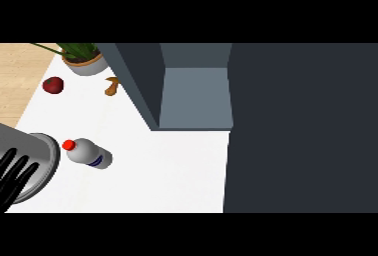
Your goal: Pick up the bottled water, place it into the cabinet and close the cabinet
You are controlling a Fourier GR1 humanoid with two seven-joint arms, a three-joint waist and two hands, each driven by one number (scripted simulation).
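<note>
The bottled water (88, 153), a clear bottle with a red cap and a blue label, stands upright on the white counter at the left. Behind it stands the dark grey cabinet (196, 95), its inside open to view and its door (299, 130) swung out across the right of the view. My left hand (15, 175) shows at the lower left edge, fingers straight and up, just left of the bottle and apart from it. My right hand does not show.
A grey round pan or lid (40, 165) lies under my left hand. At the back left stand a potted plant (83, 57), a red apple (53, 85) and a small brown item (111, 86). The wooden floor shows past the counter's left edge.
</note>
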